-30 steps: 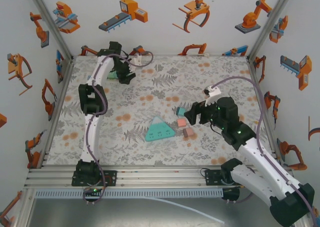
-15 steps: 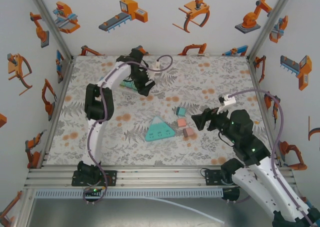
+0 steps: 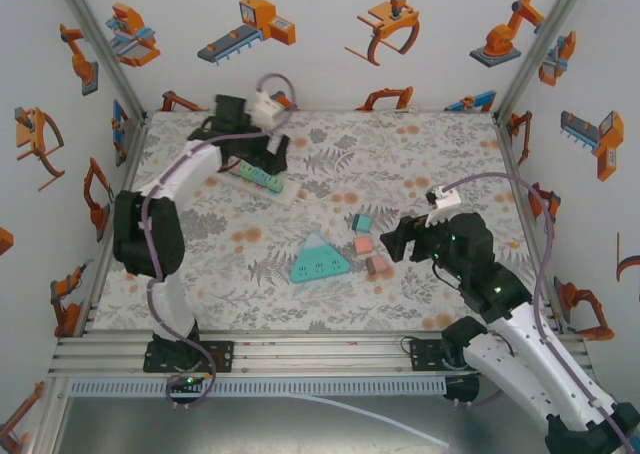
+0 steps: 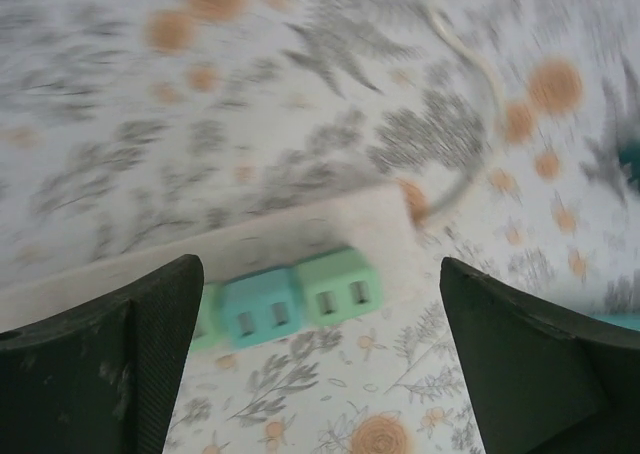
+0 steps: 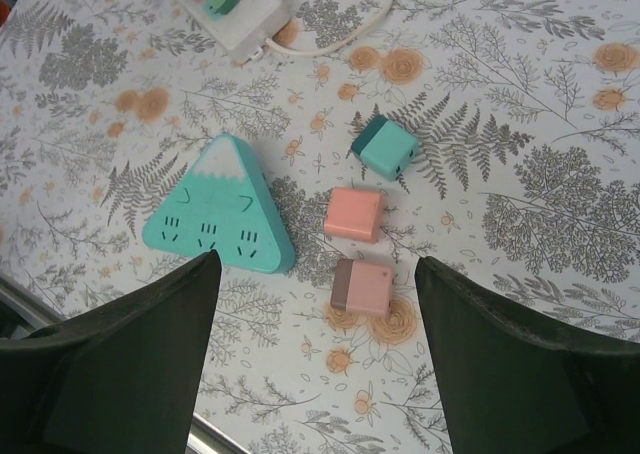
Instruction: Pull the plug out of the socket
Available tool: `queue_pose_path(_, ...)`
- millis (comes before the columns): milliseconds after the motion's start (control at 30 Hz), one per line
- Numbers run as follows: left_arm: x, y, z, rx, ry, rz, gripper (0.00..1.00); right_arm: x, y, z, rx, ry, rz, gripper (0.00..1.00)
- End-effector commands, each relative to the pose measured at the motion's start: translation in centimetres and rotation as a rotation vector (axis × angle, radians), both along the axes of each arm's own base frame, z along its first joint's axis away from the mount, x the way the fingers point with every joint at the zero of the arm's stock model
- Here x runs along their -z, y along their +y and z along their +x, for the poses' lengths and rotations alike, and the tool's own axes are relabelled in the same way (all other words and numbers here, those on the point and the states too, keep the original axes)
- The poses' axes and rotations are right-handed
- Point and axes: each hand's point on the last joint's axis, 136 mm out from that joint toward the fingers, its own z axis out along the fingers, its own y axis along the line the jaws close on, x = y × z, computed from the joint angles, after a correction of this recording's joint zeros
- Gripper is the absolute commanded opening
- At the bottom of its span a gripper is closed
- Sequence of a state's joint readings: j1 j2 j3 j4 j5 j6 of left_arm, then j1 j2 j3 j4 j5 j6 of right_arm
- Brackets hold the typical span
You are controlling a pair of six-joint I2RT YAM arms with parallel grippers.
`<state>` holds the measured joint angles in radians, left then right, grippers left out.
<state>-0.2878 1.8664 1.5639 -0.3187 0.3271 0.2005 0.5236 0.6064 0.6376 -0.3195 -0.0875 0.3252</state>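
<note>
Top view: flowered cloth (image 3: 420, 164), sticker-dotted white walls (image 3: 320, 74); left gripper (image 3: 262, 161) hovers over the white power strip (image 3: 290, 192) at far left. Left wrist (blurry): fingers (image 4: 120, 374) wide apart, empty, green plug (image 4: 338, 286) seated in the strip below. Right wrist: right gripper (image 5: 317, 262) spread, empty, above three loose plugs (image 5: 354, 214).

The tabletop (image 3: 430, 154) is being covered by a pale cloth printed with grey ferns and orange blooms. It is being enclosed on three sides by white walls (image 3: 320, 74), which are being decorated with orange robot-arm pictures (image 3: 255, 24). The near edge is being bordered by aluminium rails (image 3: 320, 354).
</note>
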Motion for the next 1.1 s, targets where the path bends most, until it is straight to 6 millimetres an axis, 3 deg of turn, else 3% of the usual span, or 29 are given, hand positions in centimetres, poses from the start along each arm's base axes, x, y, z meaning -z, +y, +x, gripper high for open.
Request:
queue_pose_path(0,-4.3,10.3,5.2,-0.507,-0.046,-0.227,0.93,-0.6,0.8,0.5,-0.015,-0.022,0.034,0.71)
queue_pose_path(67,-3.2,16.1,6.6,-0.702,0.02,-0.296,0.92,-0.4,1.1,0.7,-0.02,-0.003,0.042,0.71)
queue_pose_path(133,-1.5,20.6,7.7,-0.843,0.095,-0.357,0.9,-0.2,1.2,0.8,-0.014,0.015,0.046,0.71)
queue_pose_path(200,0.7,24.0,8.7,-0.93,0.169,-0.41,0.88,0.2,1.1,0.9,-0.003,0.032,0.047,0.71)
queue_pose_path(267,2.7,25.6,9.5,-0.97,0.226,-0.414,0.86,0.4,1.0,0.9,0.003,0.035,0.05,0.71)
queue_pose_path(433,7.4,24.8,10.7,-0.906,0.361,-0.392,0.82,0.7,1.1,1.2,0.015,0.037,0.06,0.71)
queue_pose_path(567,10.6,24.3,10.4,-0.903,0.427,-0.396,0.69,0.7,1.2,1.4,0.015,0.044,0.062,0.71)
queue_pose_path(667,12.4,22.6,10.3,-0.849,0.476,-0.411,0.59,0.8,1.2,1.4,0.016,0.045,0.059,0.71)
queue_pose_path(867,15.7,20.8,8.2,-0.831,0.592,-0.368,0.51,0.9,1.2,1.3,0.017,0.051,0.071,0.71)
queue_pose_path(1067,17.3,19.0,4.1,-0.831,0.667,-0.304,0.48,1.0,1.0,1.0,0.023,0.055,0.065,0.71)
